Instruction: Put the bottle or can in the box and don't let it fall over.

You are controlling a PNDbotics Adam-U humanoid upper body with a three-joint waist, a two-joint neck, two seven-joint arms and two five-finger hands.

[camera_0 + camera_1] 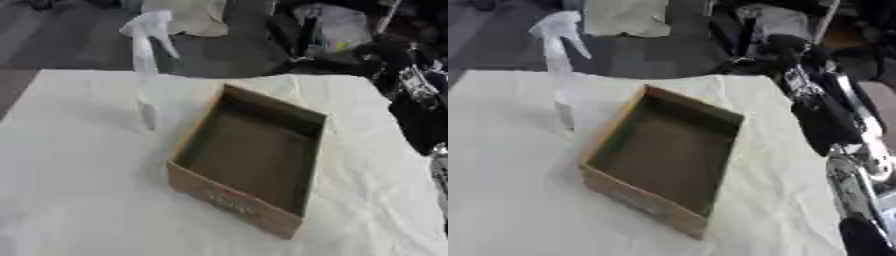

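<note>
Seeing the right hand [863, 239] only as a dark rounded shape at the lower right corner of the right eye view, off the table's right edge. Not managing to tell whether its fingers are spread, pressed together or pinching anything. Touching nothing of the task's things there, and staying well apart from the box and the bottle.

Following the right arm [833, 125] upward from it: black with silver parts, running along the right side of the picture beyond the table edge and coming in from the upper right.

Moving inward, finding the cardboard box [229, 200] sitting open-topped near the middle of the white table cover [79, 190], turned askew so that one corner is pointing toward the viewer. Showing a dark bare floor inside, with some faint print on the near wall, too blurred to read.

Reaching the white spray bottle [147, 100] last: standing upright on the cover just beside the box's far left corner, outside the box, its trigger head [149, 27] rising above the table's far edge.
</note>
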